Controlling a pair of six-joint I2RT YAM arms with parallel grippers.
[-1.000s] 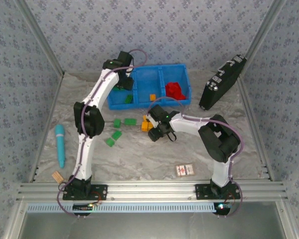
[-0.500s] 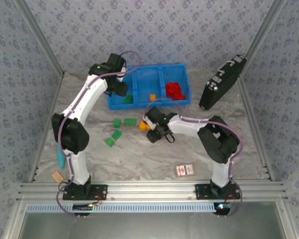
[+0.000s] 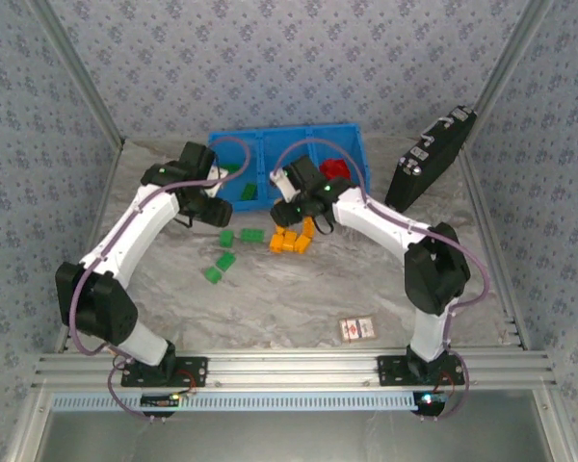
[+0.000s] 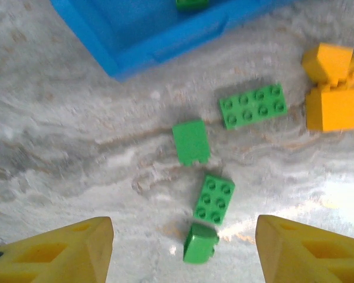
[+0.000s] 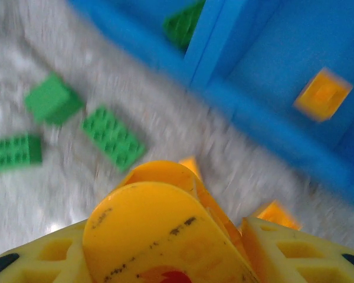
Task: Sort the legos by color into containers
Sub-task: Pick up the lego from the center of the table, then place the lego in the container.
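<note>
The blue tray (image 3: 313,200) stands at the back of the table. It holds green legos (image 3: 249,191) on the left, an orange one (image 5: 323,94) in the middle and red ones (image 3: 337,170) on the right. My right gripper (image 3: 295,191) hovers at the tray's front wall, shut on the round orange lego (image 5: 159,212). Loose orange legos (image 3: 289,239) lie just below it. My left gripper (image 3: 210,204) hangs open over several green legos (image 4: 215,198) on the table, with nothing between its fingers (image 4: 76,250). The nearest green brick (image 4: 199,243) lies between the tips, untouched.
A black device (image 3: 429,159) leans at the back right. A red-and-white card (image 3: 357,329) lies near the front rail. Patterned walls close in both sides. The tray's corner (image 4: 130,62) is just beyond the green bricks.
My left gripper pulled back from the tray's left compartment to the table and opened wider. My right gripper rose from the orange pile toward the tray with the round piece.
</note>
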